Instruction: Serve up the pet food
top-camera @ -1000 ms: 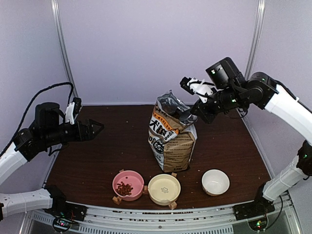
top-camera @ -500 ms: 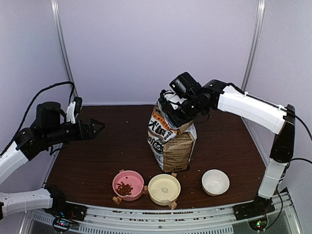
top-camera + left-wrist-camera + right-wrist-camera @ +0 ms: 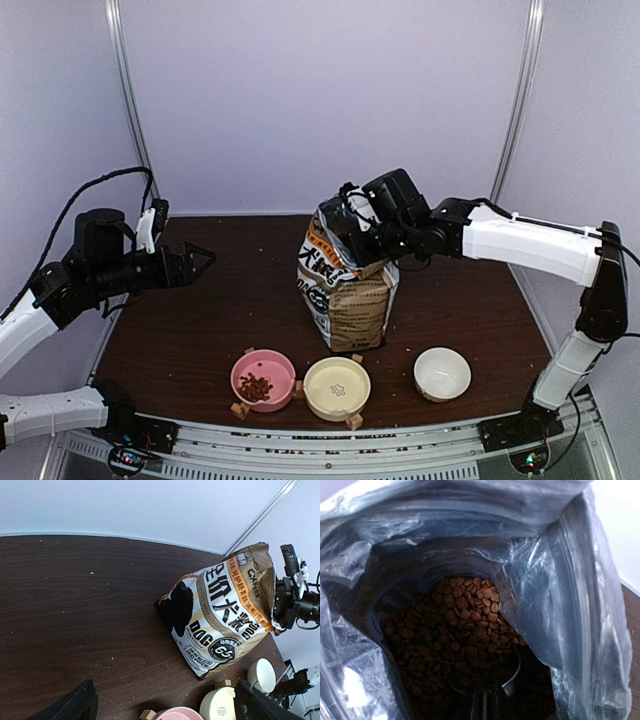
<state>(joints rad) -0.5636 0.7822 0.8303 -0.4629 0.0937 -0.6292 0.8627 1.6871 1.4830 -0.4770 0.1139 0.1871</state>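
Dark table (image 3: 190, 340) carries bag (image 3: 345, 295) and three bowls (image 3: 337, 390)

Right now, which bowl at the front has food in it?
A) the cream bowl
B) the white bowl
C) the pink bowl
C: a small heap of kibble lies in the pink bowl, while the cream bowl and the white bowl look empty.

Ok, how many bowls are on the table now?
3: pink bowl at the front left with some pet food, cream bowl beside it, white bowl front right. None appears hidden.
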